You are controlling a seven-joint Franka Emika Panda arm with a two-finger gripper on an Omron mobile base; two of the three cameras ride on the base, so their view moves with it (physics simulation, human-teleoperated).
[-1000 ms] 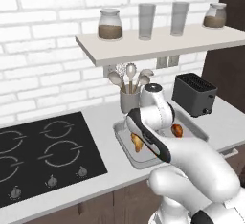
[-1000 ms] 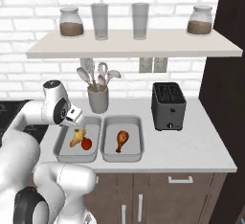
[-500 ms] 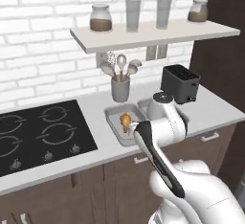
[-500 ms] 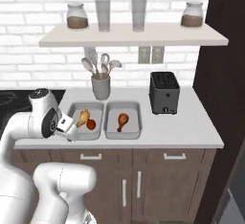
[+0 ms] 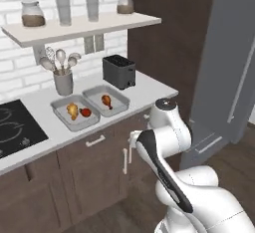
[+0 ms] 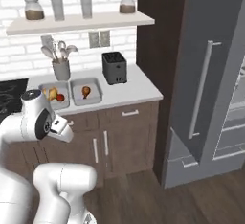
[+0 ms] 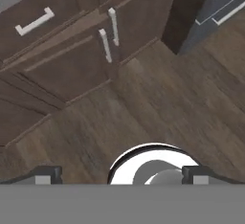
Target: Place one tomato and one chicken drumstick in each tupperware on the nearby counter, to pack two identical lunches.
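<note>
1. In the left base view, left of centre, two shallow grey rectangular tupperware trays sit side by side on the pale grey-white surface (image 5: pixel 144 90). The left tray (image 5: pixel 59 111) holds a golden-brown chicken drumstick (image 5: pixel 72 110) with a small red tomato (image 5: pixel 85 112) just beside it. The right tray (image 5: pixel 118 106) holds one drumstick (image 5: pixel 106 100) and no tomato.
2. The second tomato cannot be found in these frames. Judged from that, the right tray's lunch lacks it.
3. The end effector (image 7: pixel 122 176) hangs low in front of the dark wood cabinets (image 7: pixel 72 60), looking down at the wooden floor (image 7: pixel 158 108). Its two dark fingertips (image 7: pixel 44 175) stand far apart at the bottom edge of the hand view, with nothing between them.
4. Both trays lie above and behind the end effector, up on the surface. The right tray is the nearer one.
5. At the right of both base views a tall grey refrigerator (image 6: pixel 210 74) fills the frame edge. Its contents are hidden, so whether the missing tomato is there cannot be told.
</note>
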